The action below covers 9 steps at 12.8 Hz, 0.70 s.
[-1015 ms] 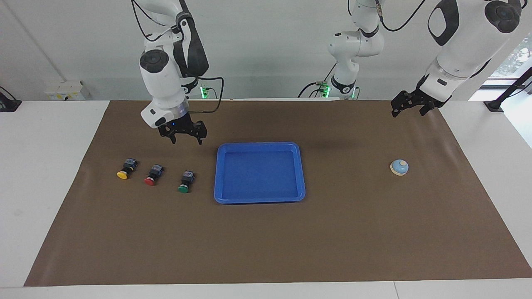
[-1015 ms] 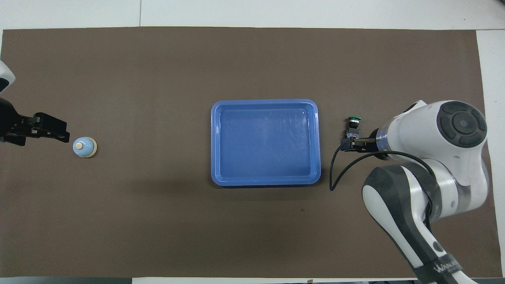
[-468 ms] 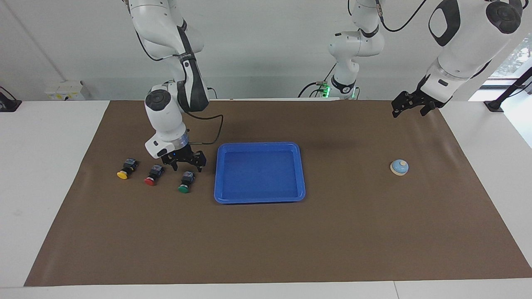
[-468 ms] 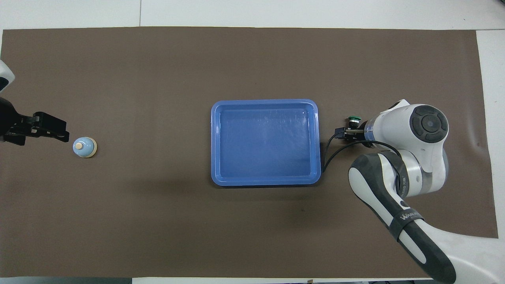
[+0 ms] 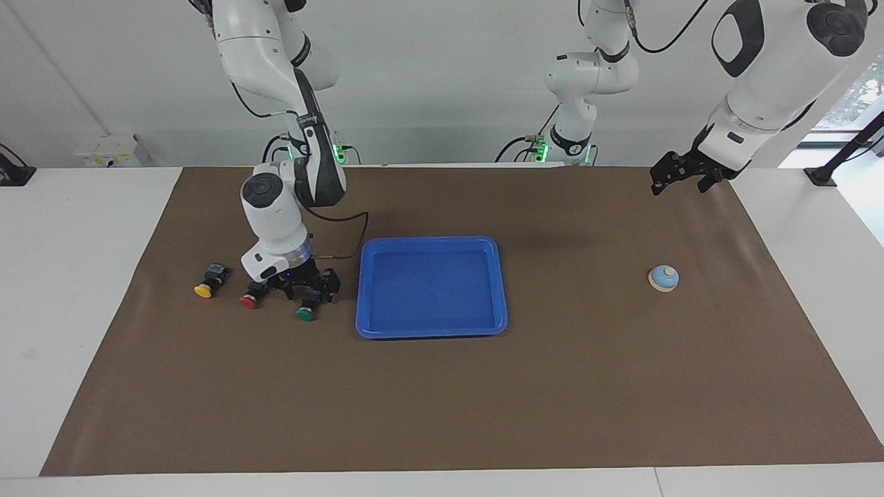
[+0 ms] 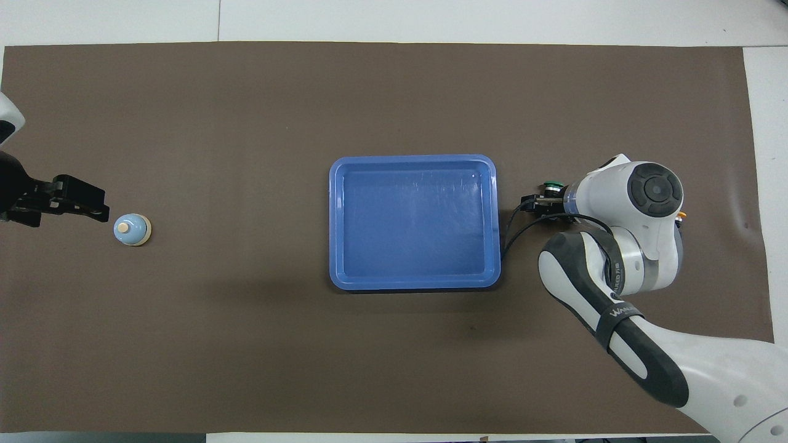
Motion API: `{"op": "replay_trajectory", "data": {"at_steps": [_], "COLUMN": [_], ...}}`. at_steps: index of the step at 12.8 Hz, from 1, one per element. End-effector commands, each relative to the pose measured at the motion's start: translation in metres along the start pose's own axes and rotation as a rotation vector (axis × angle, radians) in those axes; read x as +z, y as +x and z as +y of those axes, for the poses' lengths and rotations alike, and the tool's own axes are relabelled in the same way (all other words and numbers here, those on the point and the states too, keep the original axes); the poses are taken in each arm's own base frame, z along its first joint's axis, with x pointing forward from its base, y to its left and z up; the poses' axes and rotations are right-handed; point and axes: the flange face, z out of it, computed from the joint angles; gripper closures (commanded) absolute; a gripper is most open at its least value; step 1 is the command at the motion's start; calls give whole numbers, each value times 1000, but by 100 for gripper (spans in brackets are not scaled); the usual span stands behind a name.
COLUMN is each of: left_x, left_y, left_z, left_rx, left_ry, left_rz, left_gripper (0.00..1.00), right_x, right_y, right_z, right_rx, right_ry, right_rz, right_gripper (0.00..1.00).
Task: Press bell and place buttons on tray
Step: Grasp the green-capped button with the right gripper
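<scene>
The green button (image 5: 304,313) lies on the mat beside the blue tray (image 5: 431,286), toward the right arm's end. My right gripper (image 5: 309,295) is down at the mat, open, with a finger on each side of the green button's black body. The red button (image 5: 250,299) and the yellow button (image 5: 206,285) lie in the same row, farther from the tray. In the overhead view only the green cap (image 6: 552,184) shows beside the right gripper (image 6: 542,203); the arm hides the red button and most of the yellow one. The light-blue bell (image 5: 664,278) stands toward the left arm's end. My left gripper (image 5: 680,178) waits open, raised over the mat near the bell (image 6: 132,229).
A brown mat (image 5: 442,414) covers the table. The tray (image 6: 412,221) has nothing in it. The right arm's cable (image 5: 345,238) hangs close to the tray's corner nearest the robots.
My right gripper has come down from above the mat, away from the robots, to the green button. The left arm and all the things on the mat have stayed put.
</scene>
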Motion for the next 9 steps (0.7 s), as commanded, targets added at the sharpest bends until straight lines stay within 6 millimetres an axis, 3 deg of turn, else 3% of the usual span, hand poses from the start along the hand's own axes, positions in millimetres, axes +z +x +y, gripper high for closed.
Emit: {"op": "replay_trajectory", "data": {"at_steps": [1, 2, 5, 9], "left_x": [-3, -2, 4, 4], "left_y": [-2, 0, -1, -3], "left_z": [8, 6, 2, 4], "left_rx": [6, 3, -1, 0], "left_ry": [6, 5, 4, 5], "left_rz": [-9, 3, 1, -1], "left_gripper": [0, 0, 0, 0], "right_x": [-1, 0, -14, -40], "right_y": [5, 4, 6, 14], "right_z": [1, 2, -2, -13], "right_rx": [-19, -21, -32, -50], "right_ry": [7, 5, -11, -12], "right_rz": [3, -7, -80, -92], "right_gripper": [5, 19, 99, 100]}}
